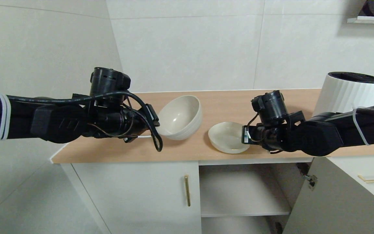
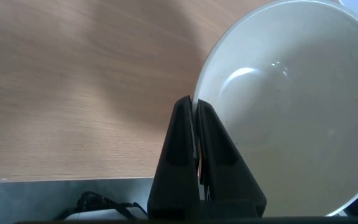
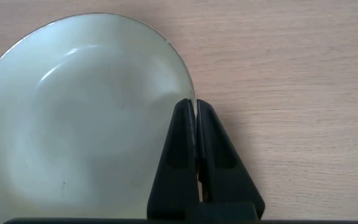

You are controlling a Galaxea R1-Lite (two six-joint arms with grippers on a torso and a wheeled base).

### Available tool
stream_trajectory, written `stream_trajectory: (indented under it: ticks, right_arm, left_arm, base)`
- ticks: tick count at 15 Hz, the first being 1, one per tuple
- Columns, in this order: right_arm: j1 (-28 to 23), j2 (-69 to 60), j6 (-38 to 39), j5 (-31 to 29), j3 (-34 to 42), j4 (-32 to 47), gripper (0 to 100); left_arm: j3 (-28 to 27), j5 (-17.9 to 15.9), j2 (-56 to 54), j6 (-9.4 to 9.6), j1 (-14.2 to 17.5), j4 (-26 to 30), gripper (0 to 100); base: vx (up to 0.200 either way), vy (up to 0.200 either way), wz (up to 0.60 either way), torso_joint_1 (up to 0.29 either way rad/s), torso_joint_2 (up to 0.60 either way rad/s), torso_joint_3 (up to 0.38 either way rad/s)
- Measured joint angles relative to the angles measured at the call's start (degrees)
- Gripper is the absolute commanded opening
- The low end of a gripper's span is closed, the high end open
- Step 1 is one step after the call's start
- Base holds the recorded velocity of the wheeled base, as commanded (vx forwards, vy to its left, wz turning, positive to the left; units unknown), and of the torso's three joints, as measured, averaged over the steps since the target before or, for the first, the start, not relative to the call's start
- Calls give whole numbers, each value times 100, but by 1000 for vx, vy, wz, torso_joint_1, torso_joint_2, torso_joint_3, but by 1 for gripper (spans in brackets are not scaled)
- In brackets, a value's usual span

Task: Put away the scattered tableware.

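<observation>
left gripper (image 2: 196, 107), closest to the lens, has its fingers pinched tight on the rim of the deep bowl (image 2: 291, 99), one finger inside the edge and one outside. the bowl tilts, its mouth turned toward those fingers. right gripper (image 3: 196, 107) clamps the rim of the shallow dish (image 3: 79, 118) the same way. both pieces lie between the two sets of fingertips, near each other but apart, over the wooden counter (image 1: 226, 104). behind the right fingers stands a ribbed white container (image 1: 349, 92).
</observation>
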Motion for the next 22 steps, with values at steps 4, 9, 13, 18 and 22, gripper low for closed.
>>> stream_trajectory:
  ticks: [4, 9, 13, 18, 22]
  right_arm:
    - [-22, -211, 9, 24, 100, 54, 0]
    - [-101, -1315, -20, 784, 806, 440, 0]
    - [-157, -2374, 0, 1495, 1792, 734, 0]
    - [-162, -2996, 22, 1791, 2575, 647, 0]
    - [-168, -3278, -17, 1771, 2917, 606, 0]
  left_arm:
    - [151, -2, -196, 21, 9, 41, 0]
    - [1136, -40, -1097, 524, 107, 124, 0]
    - [2192, -88, -1862, 1018, 35, 106, 0]
    - [2655, -101, -2115, 1037, -378, 98, 0]
    - [2649, -129, -2068, 1037, -435, 85, 0]
  base:
    - [0, 0, 0, 0, 0, 0]
    - [0, 0, 0, 0, 0, 0]
    - [0, 0, 0, 0, 0, 0]
    - [0, 0, 0, 0, 0, 0]
    - [-150, 0, 0, 4, 3, 10]
